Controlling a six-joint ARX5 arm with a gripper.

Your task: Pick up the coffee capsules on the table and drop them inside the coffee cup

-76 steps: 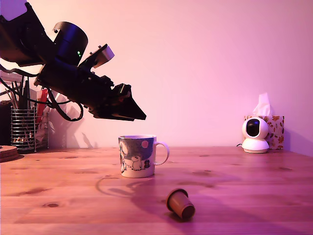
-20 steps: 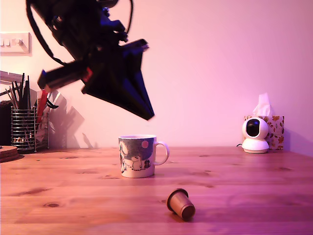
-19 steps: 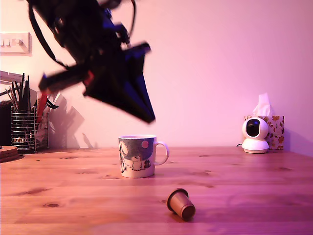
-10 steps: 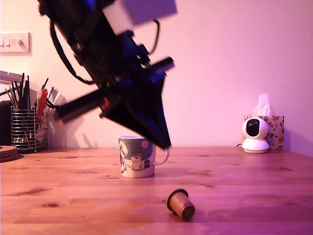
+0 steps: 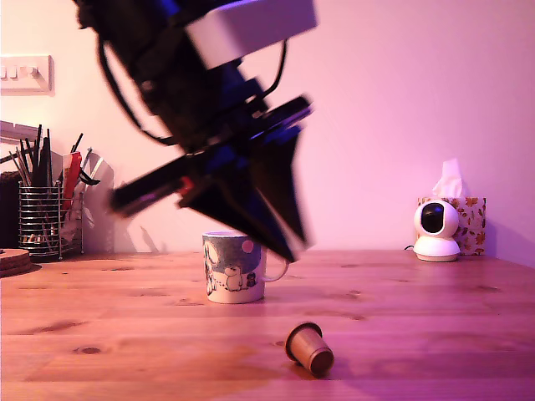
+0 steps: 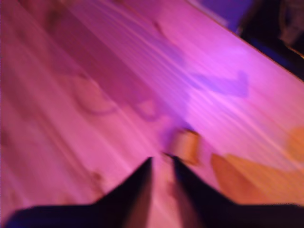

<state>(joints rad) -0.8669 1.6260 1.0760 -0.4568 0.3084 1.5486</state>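
1. Black, blurred gripper [image 5: 284, 238] pointing down at a slant, tip in front of the mug's rim and handle in the exterior view; fingertips smeared there but visibly slightly apart.
2. Seen from the wrist view, two dark fingers [image 6: 137, 183] with a narrow strip of table showing between them: slightly parted, nothing between them.
3. Above the gripper, dark arm [image 5: 167, 83] filling the upper part of the exterior view's left, cut off by the top edge, with a pale block at its top; cables looping off it, details lost to motion blur.
4. White mug [image 5: 234, 267] with grey-blue print and a pink dot, upright on the table, handle toward the exterior view's right and partly covered by the gripper tip; inside not visible.
5. Tan-brown capsule [image 5: 308, 348] on its side on the table [image 5: 125, 334], nearer the camera than the mug and to the exterior view's right of it, well apart from it; same capsule [image 6: 186, 146] just beyond the fingertips in the wrist view, soft and hard to read.
6. Only one capsule to be made out in either view.
7. Wire holder [image 5: 39, 219] with utensils by the wall at the exterior view's left, its contents a dark tangle.
8. Small white camera [image 5: 436, 230] and a tissue box [image 5: 468, 224] partly behind it at the exterior view's right.
9. Wrist view blurred throughout; dark shape at one corner unidentifiable.
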